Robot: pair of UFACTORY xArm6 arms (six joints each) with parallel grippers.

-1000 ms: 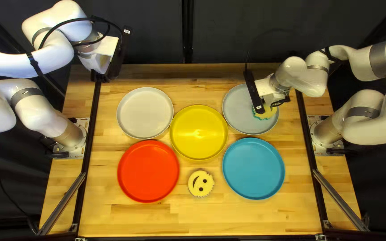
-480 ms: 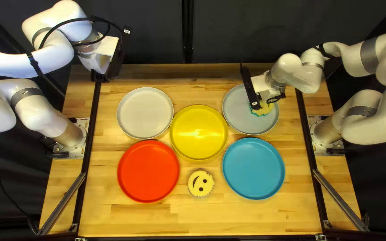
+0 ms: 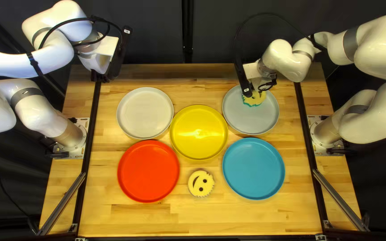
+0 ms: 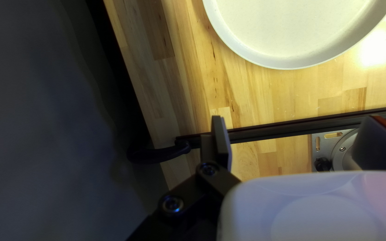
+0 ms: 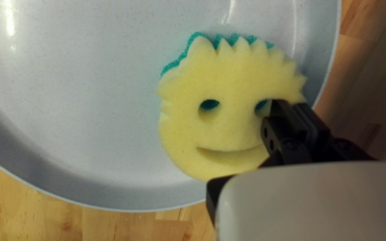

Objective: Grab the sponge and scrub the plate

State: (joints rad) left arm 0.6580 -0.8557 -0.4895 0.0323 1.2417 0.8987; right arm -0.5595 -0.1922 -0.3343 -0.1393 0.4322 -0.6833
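Note:
A yellow smiley sponge [image 3: 254, 98] with a green underside lies on the grey plate [image 3: 259, 120] at the right of the top left view. Over the plate's far part, my right gripper [image 3: 263, 85] holds the sponge. In the right wrist view the gripper [image 5: 292, 106] has its fingers close together at the sponge's edge, one by an eye hole; their tips are partly hidden. The sponge [image 5: 220, 129] rests near the rim of the plate [image 5: 86, 98]. My left gripper [image 3: 116, 56] is raised beyond the table's far left corner; the left wrist view shows the gripper [image 4: 298, 127] open and holding nothing.
A pale plate, red plate [image 3: 148, 171] and blue plate [image 3: 253, 168] surround the yellow plate in the middle. A second smiley sponge [image 3: 200, 183] lies between the red and blue plates. Black rails [image 3: 94, 111] run along both sides.
In the top left view, my right gripper and the sponge have moved left and toward the table's far edge across the grey plate. The left arm has stayed still.

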